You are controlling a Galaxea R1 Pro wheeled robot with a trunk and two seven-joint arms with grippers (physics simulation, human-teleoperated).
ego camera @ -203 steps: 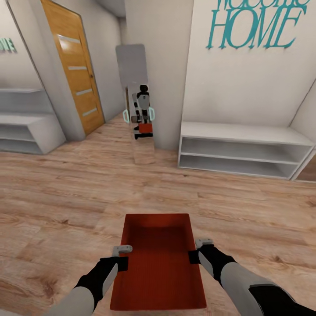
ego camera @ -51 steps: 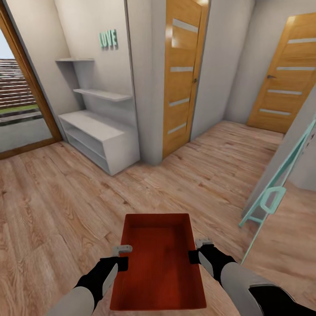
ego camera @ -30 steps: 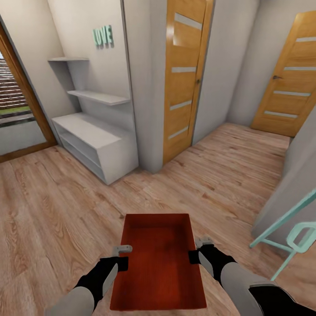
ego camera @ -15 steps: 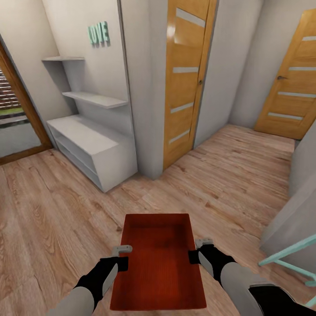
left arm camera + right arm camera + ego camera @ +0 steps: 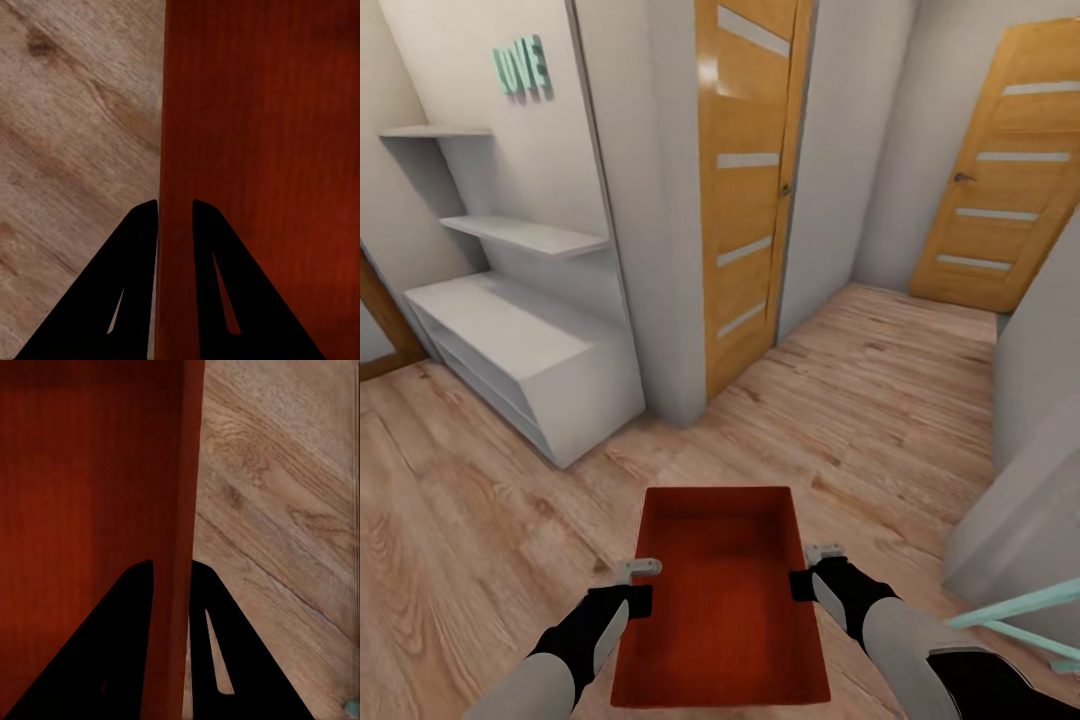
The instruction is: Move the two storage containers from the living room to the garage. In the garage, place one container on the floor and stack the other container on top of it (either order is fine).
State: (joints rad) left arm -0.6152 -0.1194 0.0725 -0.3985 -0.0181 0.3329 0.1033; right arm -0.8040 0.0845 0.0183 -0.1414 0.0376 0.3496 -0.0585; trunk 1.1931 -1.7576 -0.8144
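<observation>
A red bin (image 5: 722,590) rides between both arms above the wood-plank floor (image 5: 880,400) — the left gripper (image 5: 637,585) has its fingers clamped on the bin's left wall, the right gripper (image 5: 812,570) on its right wall. Ahead stand white shelves (image 5: 520,350) and two wooden doors (image 5: 745,180).

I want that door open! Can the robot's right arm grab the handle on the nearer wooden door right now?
Probably not. The right gripper is shut on the red container, sharing the load with the left gripper, and the door handle sits well ahead across wood floor.
</observation>
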